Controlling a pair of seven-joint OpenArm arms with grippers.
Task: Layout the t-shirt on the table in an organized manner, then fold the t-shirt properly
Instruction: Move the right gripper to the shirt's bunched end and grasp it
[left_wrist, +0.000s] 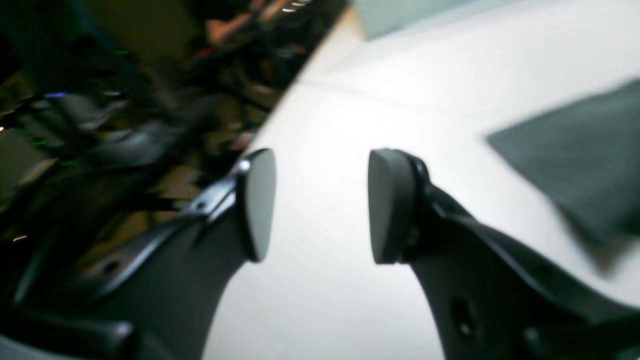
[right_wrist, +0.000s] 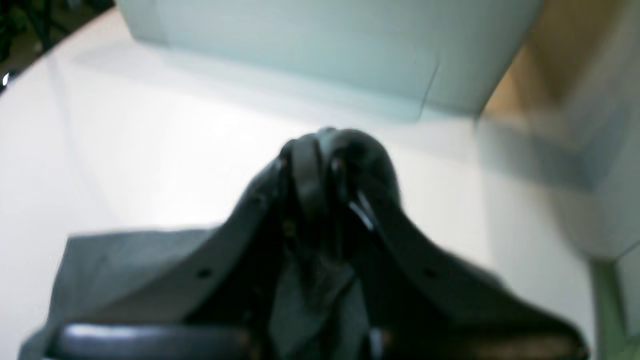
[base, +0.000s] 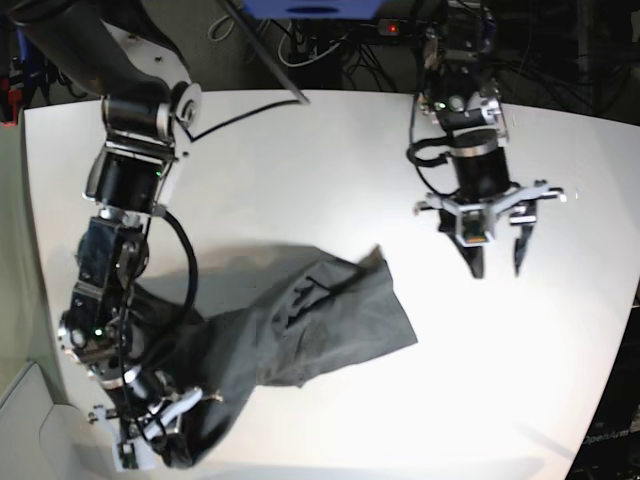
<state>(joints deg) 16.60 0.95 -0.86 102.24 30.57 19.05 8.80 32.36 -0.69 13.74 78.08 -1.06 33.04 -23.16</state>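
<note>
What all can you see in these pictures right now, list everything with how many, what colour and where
t-shirt: one, dark charcoal grey, bunched on the table, stretching from the near left corner of the base view toward the middle.
table: one, white, with a curved edge, under everything.
pale box or panel: one, light grey-green, on the table ahead of the right wrist camera; too blurred to identify.
cables and equipment: several, dark, beyond the far edge of the table.
left gripper: one, black, open and empty, over bare table right of the t-shirt in the base view.
right gripper: one, black, shut on the t-shirt at its near left end.
</note>
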